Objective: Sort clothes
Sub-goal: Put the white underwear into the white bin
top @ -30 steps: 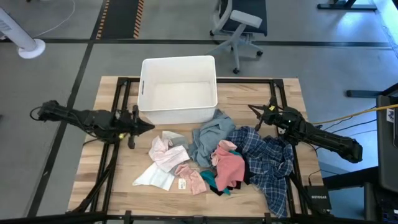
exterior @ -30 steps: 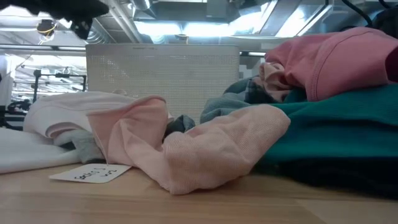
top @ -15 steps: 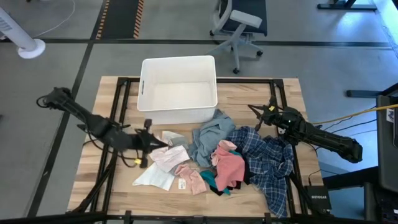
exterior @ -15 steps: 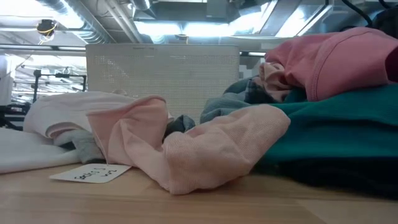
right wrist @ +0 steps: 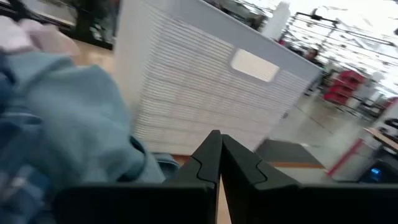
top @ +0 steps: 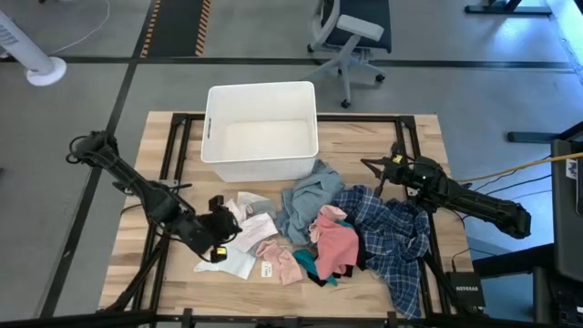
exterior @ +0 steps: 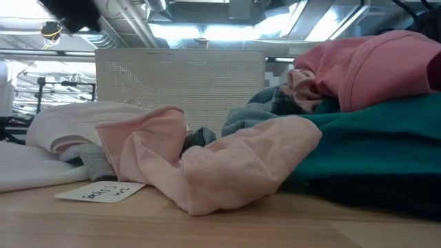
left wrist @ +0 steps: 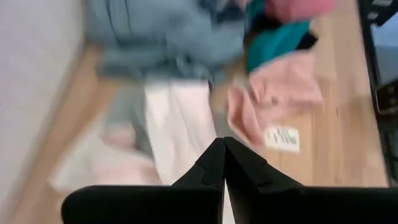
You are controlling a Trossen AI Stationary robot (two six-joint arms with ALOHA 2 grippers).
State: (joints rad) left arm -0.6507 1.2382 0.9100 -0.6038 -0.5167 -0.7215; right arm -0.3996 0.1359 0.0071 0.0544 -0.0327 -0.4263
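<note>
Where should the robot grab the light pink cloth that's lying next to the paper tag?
Probably at the raised, bunched fold of the pale pink cloth, coming straight down from above. It lies crumpled on the table, so the humped fold gives the gripper something to pinch. The left gripper, shut now, is nearest.

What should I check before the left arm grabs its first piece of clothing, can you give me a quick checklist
1. Left gripper over the pale pink piece: not ok, it hangs to the left of that piece.
2. Left fingers open for a grab: not ok, they are shut.
3. Left gripper empty: ok, nothing between its fingers.
4. Bin free to take clothes: ok, nothing shows inside.
5. Right gripper out of the way: ok, shut, beside the plaid shirt, far from the left arm.
6. Target lies free of other clothes: cannot tell, pink piece and grey-blue top lie close by.
</note>
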